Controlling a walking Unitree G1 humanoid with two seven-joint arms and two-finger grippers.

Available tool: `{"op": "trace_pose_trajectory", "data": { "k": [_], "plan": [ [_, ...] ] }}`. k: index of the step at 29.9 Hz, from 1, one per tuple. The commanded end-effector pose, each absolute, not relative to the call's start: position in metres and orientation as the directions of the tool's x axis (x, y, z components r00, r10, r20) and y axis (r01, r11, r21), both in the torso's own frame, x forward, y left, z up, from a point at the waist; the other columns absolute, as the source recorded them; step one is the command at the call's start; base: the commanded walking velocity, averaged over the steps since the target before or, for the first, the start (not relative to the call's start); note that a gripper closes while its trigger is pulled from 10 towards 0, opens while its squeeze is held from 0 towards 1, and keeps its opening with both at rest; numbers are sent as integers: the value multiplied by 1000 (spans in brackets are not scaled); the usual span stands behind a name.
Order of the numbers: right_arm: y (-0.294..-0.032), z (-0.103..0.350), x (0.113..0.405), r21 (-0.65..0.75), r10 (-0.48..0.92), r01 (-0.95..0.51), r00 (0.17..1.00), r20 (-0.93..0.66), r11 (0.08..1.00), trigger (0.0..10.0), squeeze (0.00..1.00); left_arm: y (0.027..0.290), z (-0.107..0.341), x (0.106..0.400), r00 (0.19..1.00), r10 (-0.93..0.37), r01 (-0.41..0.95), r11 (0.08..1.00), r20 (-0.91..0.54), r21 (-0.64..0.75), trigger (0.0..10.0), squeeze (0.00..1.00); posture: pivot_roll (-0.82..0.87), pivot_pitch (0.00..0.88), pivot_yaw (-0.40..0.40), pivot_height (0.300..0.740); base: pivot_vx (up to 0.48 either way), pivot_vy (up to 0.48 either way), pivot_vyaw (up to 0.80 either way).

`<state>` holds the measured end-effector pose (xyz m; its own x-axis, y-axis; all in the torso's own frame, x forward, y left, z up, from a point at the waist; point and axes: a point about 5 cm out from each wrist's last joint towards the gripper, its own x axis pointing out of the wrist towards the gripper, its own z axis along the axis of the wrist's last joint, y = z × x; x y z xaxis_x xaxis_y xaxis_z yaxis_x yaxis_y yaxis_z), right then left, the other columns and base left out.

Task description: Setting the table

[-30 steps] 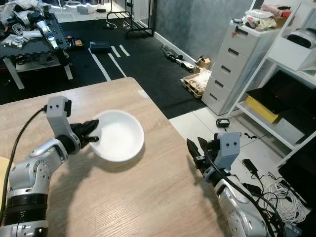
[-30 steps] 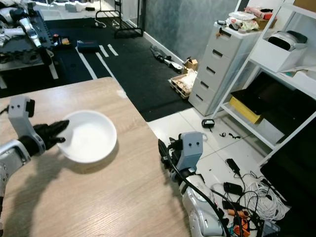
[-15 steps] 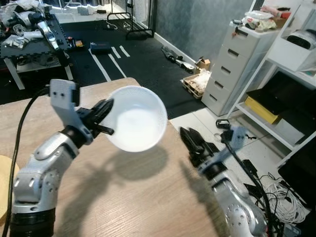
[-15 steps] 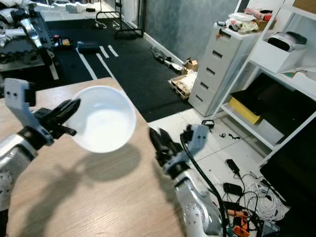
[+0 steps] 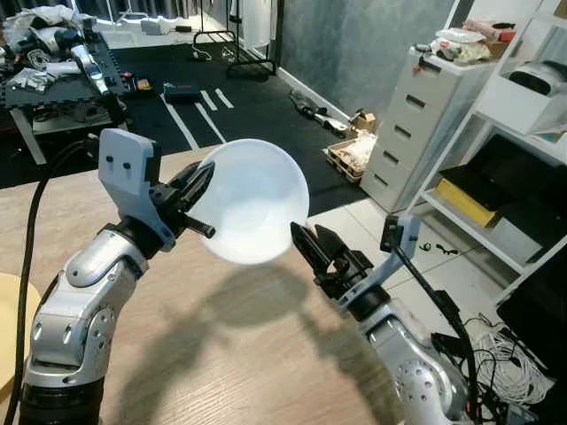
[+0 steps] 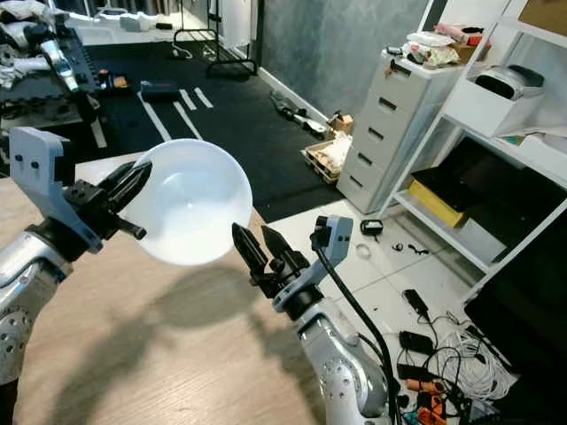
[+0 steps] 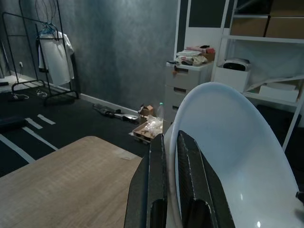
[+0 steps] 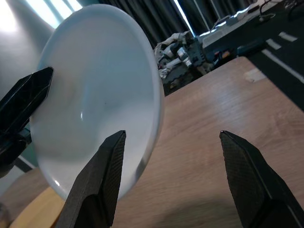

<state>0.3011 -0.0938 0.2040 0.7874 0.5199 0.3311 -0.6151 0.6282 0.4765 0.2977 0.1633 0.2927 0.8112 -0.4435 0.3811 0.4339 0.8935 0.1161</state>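
Two hands up over the wooden table (image 5: 230,354). Left hand (image 5: 197,197) pinching the rim of a white bowl (image 5: 252,202): left wrist view has one black finger (image 7: 154,183) outside the wall, the other inside, both pressed to it. Bowl held in the air above the table's far edge, tipped on its side, open face turned toward the right arm and slightly upward. Its shadow falls on the wood below.

Right hand (image 5: 312,248) raised just beside the bowl's lower right rim, fingers spread wide. In the right wrist view, the bowl's rim sits between the two fingertips (image 8: 102,175); contact cannot be judged.

Yellow disc (image 5: 11,332) at the table's left edge, well apart from the bowl.

Beyond the table: dark floor with white stripes (image 5: 190,111), a low black bench (image 5: 53,75) heaped with gear at far left, a clothes rack (image 7: 52,47) with a white garment against the grey wall. To the right, a white drawer unit (image 5: 416,124) with clutter on top, open white shelving (image 5: 523,133) holding a yellow box, and loose cables (image 5: 509,354) on the pale tile floor.
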Motion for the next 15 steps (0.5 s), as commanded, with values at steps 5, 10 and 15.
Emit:
{"op": "trace_pose_trajectory", "data": {
  "k": [5,10,15],
  "plan": [
    [-89,200,300,515,539,-622,778,323,590,10000,0,149,288,293,773,-509,515,852,379,94,10000,0,141,79,-5,740,0,0,0],
    [-81,205,298,572,556,-658,741,376,490,9294,0,135,281,293,747,-560,578,814,359,67,10000,0,144,80,-2,740,0,0,0],
    [-79,205,297,565,567,-668,732,378,485,0,0,133,282,292,731,-579,603,796,362,55,10000,0,146,81,0,740,0,0,0]
  ]
}}
